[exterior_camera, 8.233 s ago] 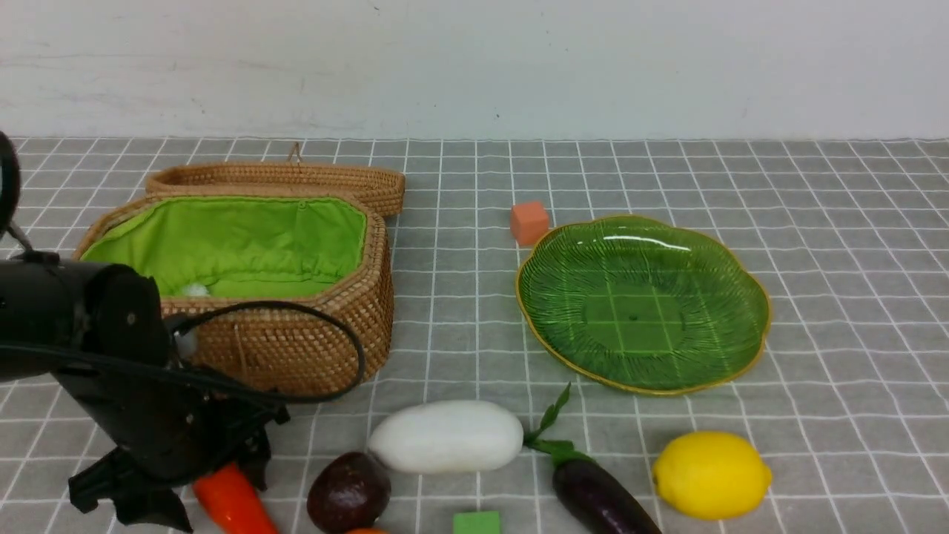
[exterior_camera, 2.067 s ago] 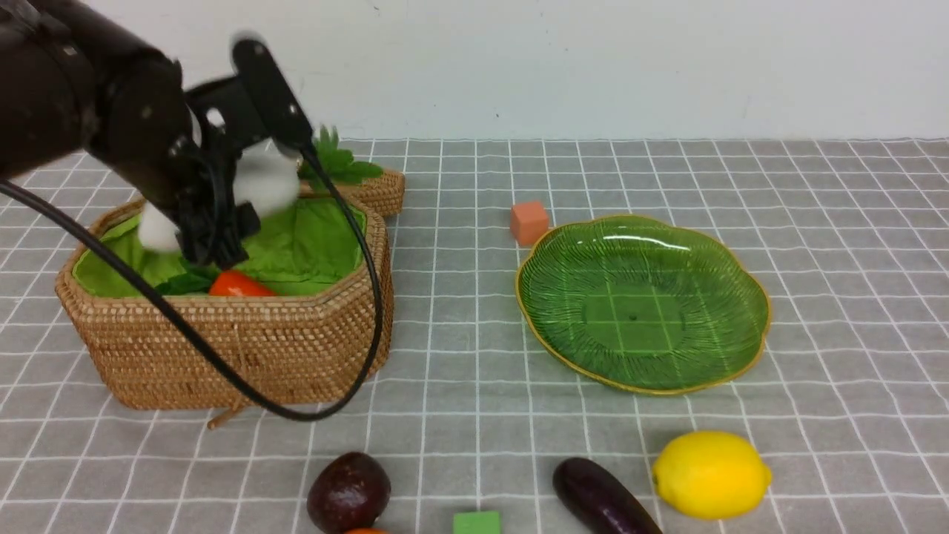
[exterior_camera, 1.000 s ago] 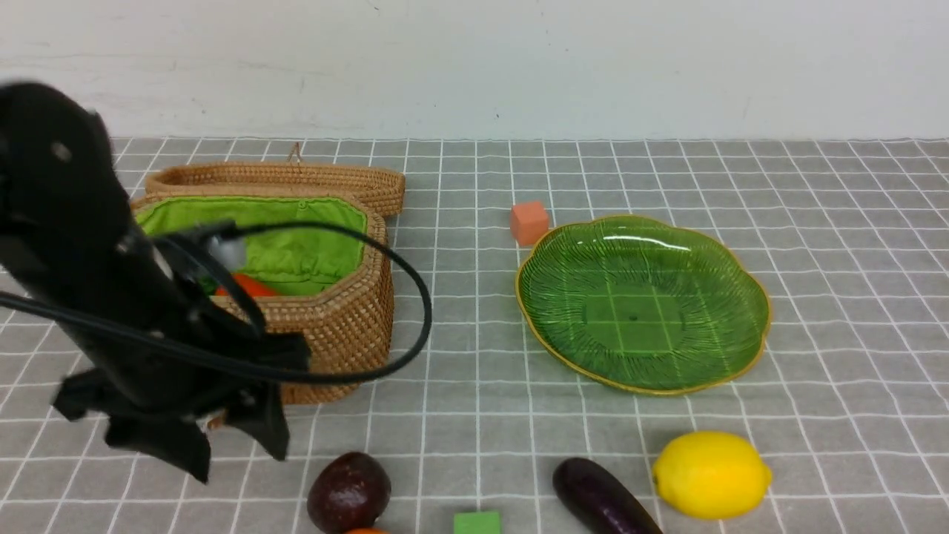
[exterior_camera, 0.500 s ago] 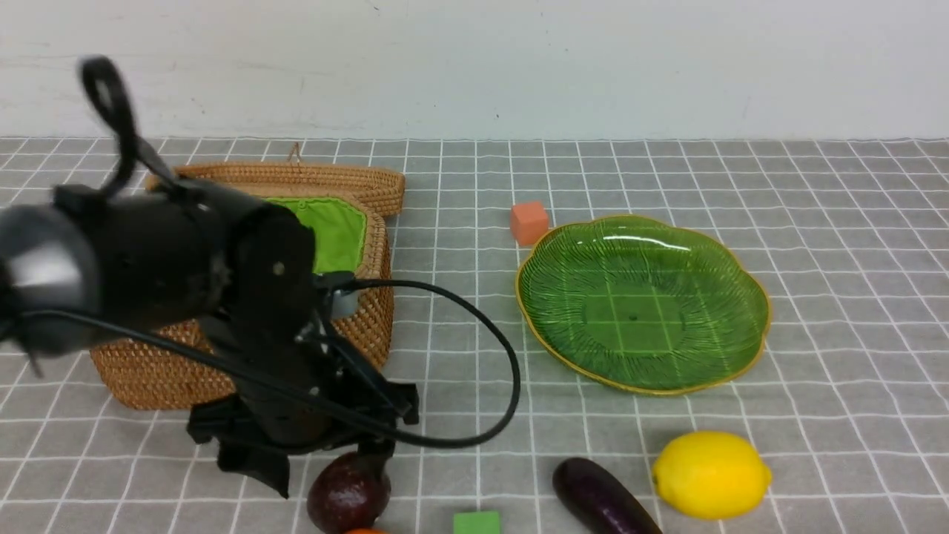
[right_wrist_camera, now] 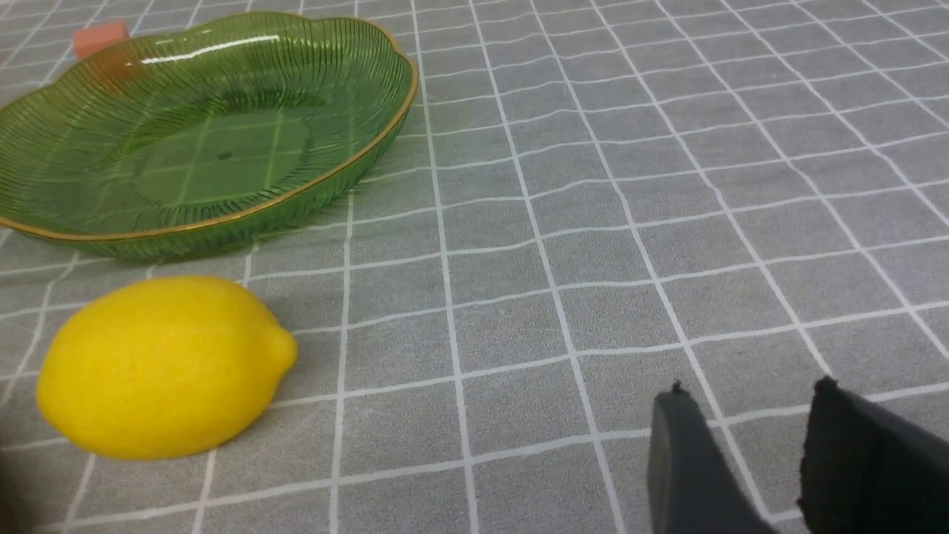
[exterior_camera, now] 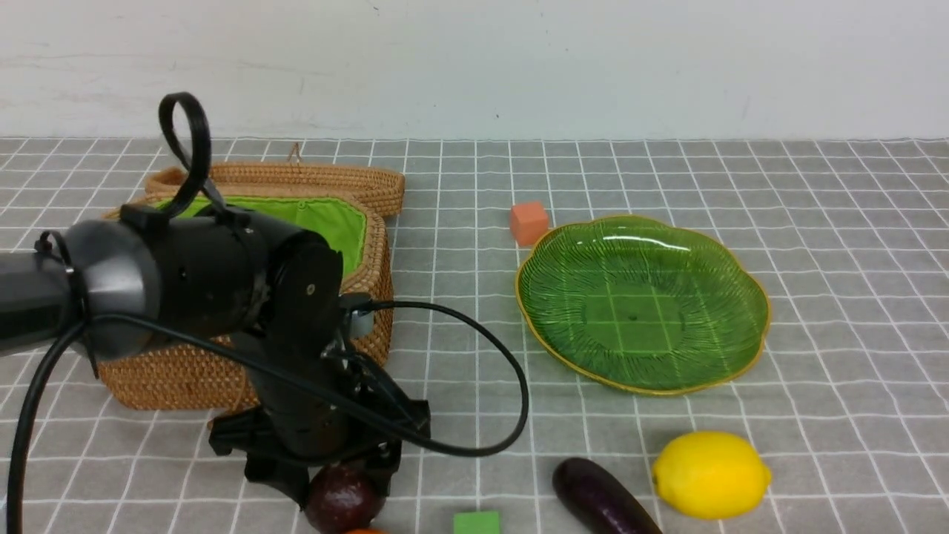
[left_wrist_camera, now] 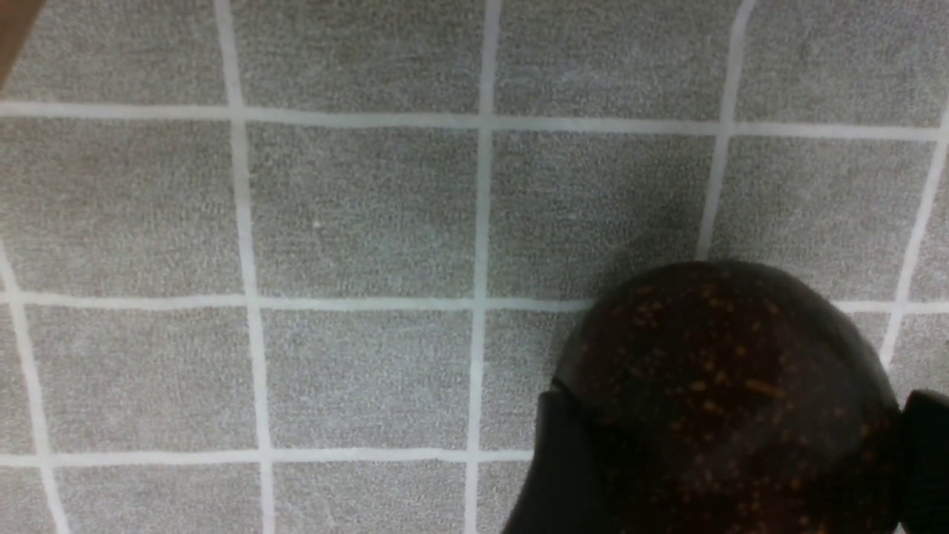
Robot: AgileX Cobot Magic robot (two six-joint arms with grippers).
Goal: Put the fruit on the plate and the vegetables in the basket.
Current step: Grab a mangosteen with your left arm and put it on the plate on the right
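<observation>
Clamping the maroon fruit (exterior_camera: pixel 343 503) is the left claw (exterior_camera: pixel 338 486).

Grey grid-cloth surface (exterior_camera: pixel 852 222) carries: wicker basket (exterior_camera: pixel 378 285) far left, green plate (exterior_camera: pixel 643 300) right of centre, orange cube (exterior_camera: pixel 528 222) just beside its far-left rim; along near edge, left to right, maroon fruit (exterior_camera: pixel 342 500), green cube (exterior_camera: pixel 477 523), eggplant (exterior_camera: pixel 600 498), lemon (exterior_camera: pixel 710 475).
</observation>
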